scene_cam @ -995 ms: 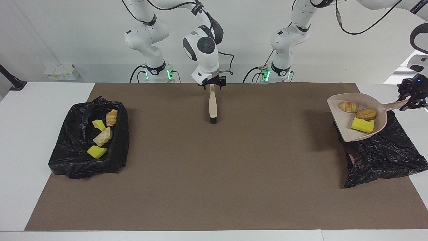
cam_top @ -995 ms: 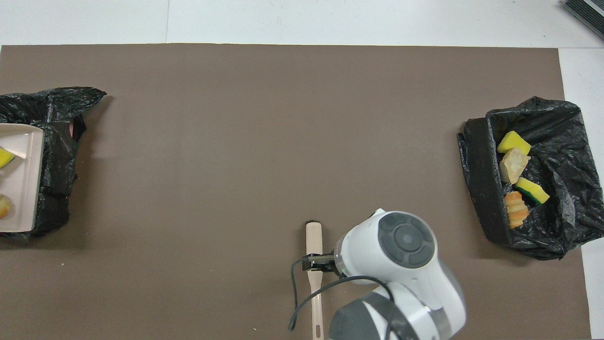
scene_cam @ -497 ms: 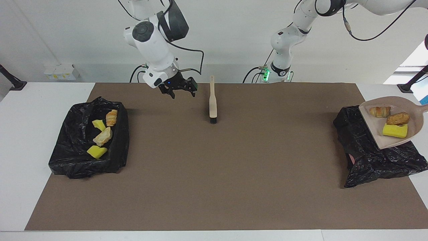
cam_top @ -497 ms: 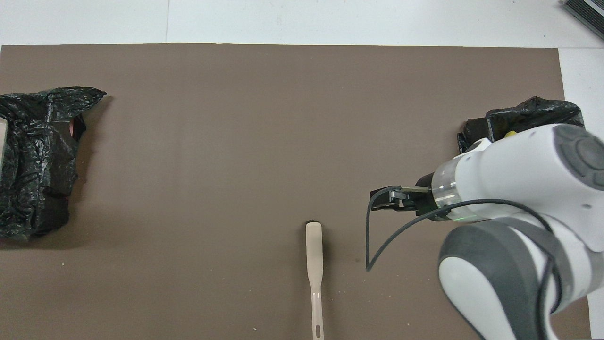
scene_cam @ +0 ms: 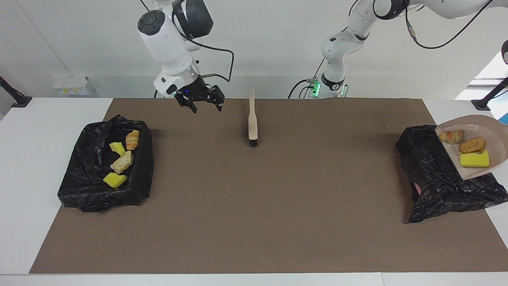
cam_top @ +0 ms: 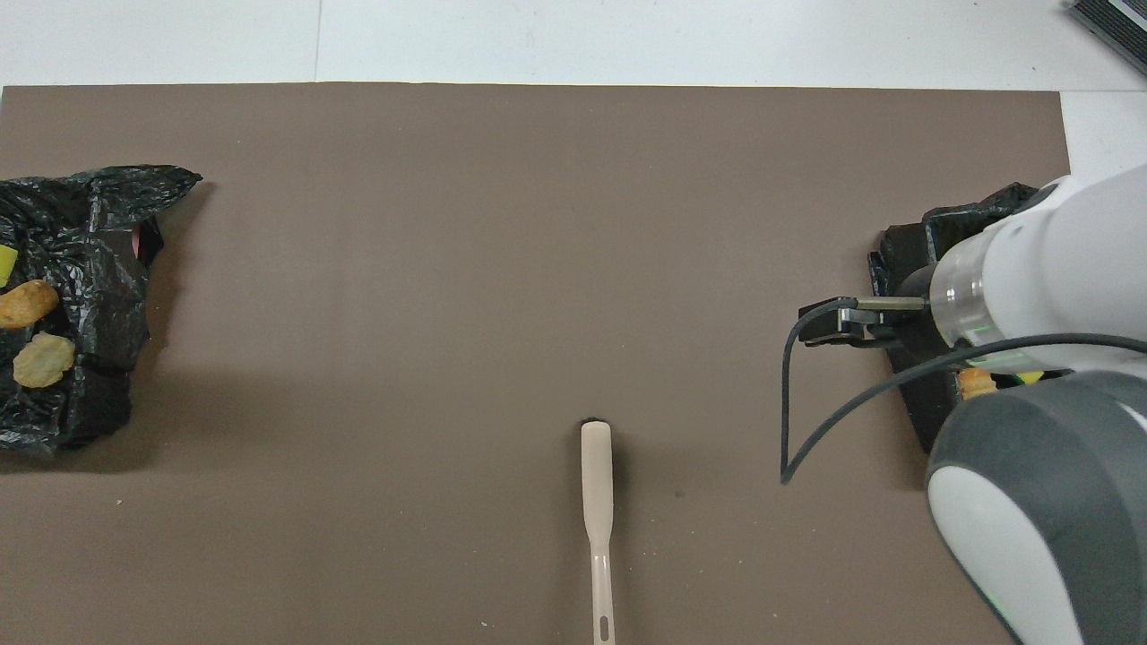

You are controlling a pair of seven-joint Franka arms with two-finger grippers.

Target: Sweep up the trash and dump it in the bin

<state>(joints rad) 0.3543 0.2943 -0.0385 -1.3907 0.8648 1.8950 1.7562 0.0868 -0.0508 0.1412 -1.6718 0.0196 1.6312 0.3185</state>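
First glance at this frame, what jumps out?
The beige dustpan, loaded with three scraps, hangs tilted over the black bin at the left arm's end. The other black bin, at the right arm's end, holds four scraps. The brush lies alone mid-mat, near the robots, with the open right gripper raised beside it.

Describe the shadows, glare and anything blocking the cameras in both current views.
Facing view: soft shadows lie on the brown mat beside the black bag-lined bin at the right arm's end; daylight glares above the beige plastic dustpan, which the frame crops. Overhead view: the right arm's white and grey body fills a corner, hiding most of that bin; the beige brush casts a thin shadow.
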